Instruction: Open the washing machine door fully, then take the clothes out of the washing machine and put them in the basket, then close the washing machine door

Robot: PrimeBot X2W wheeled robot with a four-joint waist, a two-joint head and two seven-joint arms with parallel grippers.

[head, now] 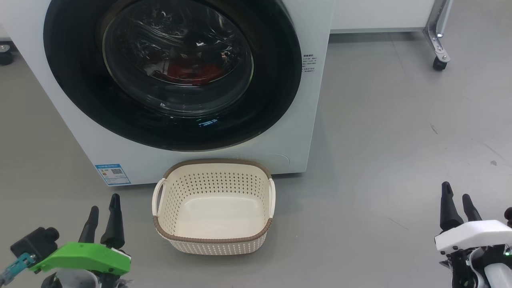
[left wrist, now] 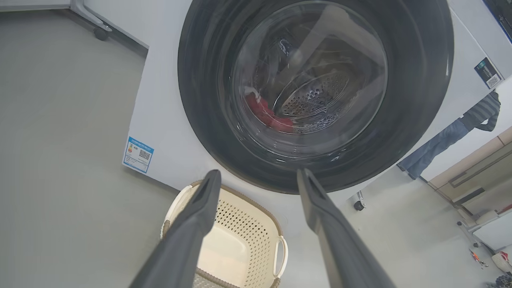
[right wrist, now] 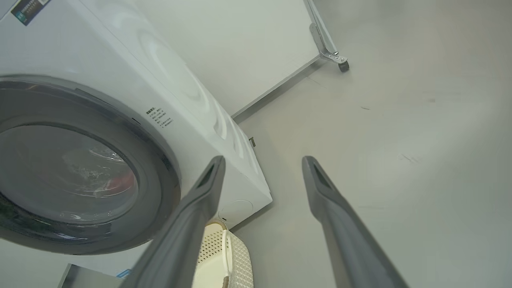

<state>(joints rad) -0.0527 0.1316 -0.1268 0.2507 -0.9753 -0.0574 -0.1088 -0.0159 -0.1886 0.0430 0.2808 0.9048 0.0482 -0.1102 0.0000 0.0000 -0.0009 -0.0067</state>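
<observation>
The white washing machine [head: 288,132] stands ahead with its round black-rimmed door [head: 80,88] lying flat against the front. Red clothes [head: 188,72] show through the glass, low in the drum, and again as clothes [left wrist: 266,114] in the left wrist view. The cream basket [head: 214,240] sits on the floor just before the machine, nothing in it. My left gripper [head: 105,212] hangs open at lower left, apart from the basket. My right gripper [head: 457,196] is open at lower right over bare floor. Door [left wrist: 200,100] and basket [left wrist: 256,236] lie beyond my left fingers [left wrist: 200,208].
A wheeled metal leg [head: 439,52] of a white unit stands at the back right. Grey floor [head: 380,140] stretches open to the right of the machine. A blue label [head: 113,174] marks the machine's lower left front. A person's legs [left wrist: 440,146] appear at the right of the left wrist view.
</observation>
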